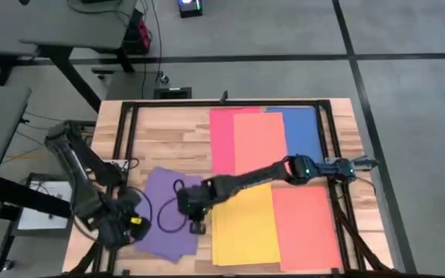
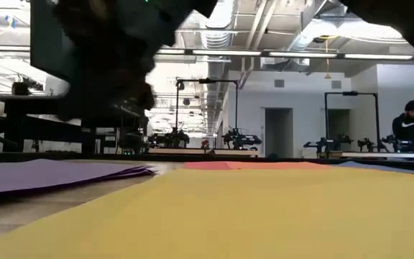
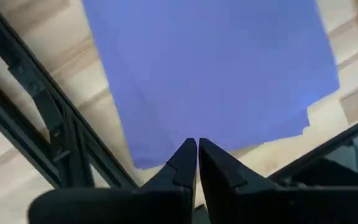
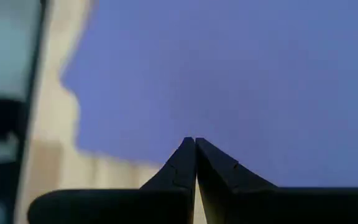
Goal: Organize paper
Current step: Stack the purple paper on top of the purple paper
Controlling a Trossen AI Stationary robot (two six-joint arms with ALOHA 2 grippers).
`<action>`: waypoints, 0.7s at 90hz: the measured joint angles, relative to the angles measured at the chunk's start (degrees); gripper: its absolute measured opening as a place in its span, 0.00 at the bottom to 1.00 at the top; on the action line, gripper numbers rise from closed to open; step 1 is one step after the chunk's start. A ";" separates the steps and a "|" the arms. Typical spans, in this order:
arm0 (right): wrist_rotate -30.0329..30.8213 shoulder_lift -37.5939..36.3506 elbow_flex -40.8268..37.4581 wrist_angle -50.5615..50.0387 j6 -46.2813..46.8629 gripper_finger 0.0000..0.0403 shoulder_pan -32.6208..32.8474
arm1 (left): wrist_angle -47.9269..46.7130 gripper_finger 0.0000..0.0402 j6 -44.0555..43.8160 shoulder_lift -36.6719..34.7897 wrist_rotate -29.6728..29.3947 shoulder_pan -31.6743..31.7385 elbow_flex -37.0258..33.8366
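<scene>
High view, left to right. The left gripper [image 1: 122,229] sits at the lower left of the frame, over the left edge of the purple paper [image 1: 172,216]. In the left wrist view its fingers [image 3: 185,163] are pressed together, tips just off the near edge of the purple sheets [image 3: 210,74]; nothing shows between them.

The purple paper lies as a slightly fanned stack on the wooden table [image 1: 168,131], lower left of centre, with a black cable looped across it.

The right gripper [image 1: 197,222] is at lower centre, at the boundary between the purple stack and the yellow paper [image 1: 246,228]; its arm reaches in from the right edge of the frame. In the right wrist view its fingers [image 4: 188,163] meet at the tips above purple paper [image 4: 241,74] — closed, nothing visibly gripped.

Right of centre, the yellow paper lies at the bottom of the frame with a red-orange sheet [image 1: 306,228] beside it on its right. Above these, at upper centre, a red sheet [image 1: 222,139] is overlapped by an orange sheet [image 1: 259,143], which overlaps the blue paper [image 1: 301,130] at upper right.

Low view: yellow paper [image 2: 250,216] fills the foreground, the purple stack [image 2: 56,175] lies at left, and a person [image 2: 408,124] stands at the far right in the room behind.
</scene>
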 joint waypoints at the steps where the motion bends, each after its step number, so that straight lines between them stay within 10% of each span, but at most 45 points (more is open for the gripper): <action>1: 0.16 0.40 0.01 0.57 1.13 0.00 0.16 | 0.63 0.00 0.31 -0.47 0.13 0.10 -0.65; 23: 2.38 4.67 -0.04 8.45 16.56 0.00 2.20 | 16.07 0.00 6.36 -7.85 1.36 0.58 -13.82; 63: 0.30 4.08 0.11 -7.77 2.66 0.00 2.07 | 12.80 0.00 12.26 -7.06 3.93 -1.22 -15.91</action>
